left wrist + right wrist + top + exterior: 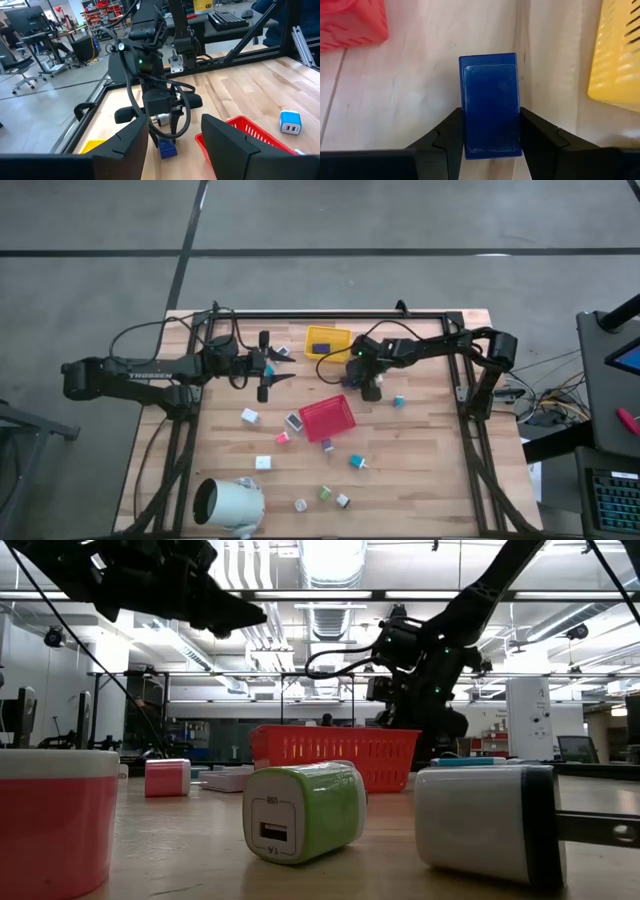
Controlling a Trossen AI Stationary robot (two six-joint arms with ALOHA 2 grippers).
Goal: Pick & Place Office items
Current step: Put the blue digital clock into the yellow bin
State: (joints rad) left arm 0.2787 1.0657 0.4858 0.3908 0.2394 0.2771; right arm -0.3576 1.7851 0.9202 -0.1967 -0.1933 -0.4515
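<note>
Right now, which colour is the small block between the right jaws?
Navy blue. The block shows best in the right wrist view, between the red and yellow trays.

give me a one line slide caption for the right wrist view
Right gripper shut on a blue block on the wooden table, between red tray and yellow tray.

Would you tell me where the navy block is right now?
The navy block sits between the right gripper's fingers, on the table between the red tray and the yellow tray.
</note>
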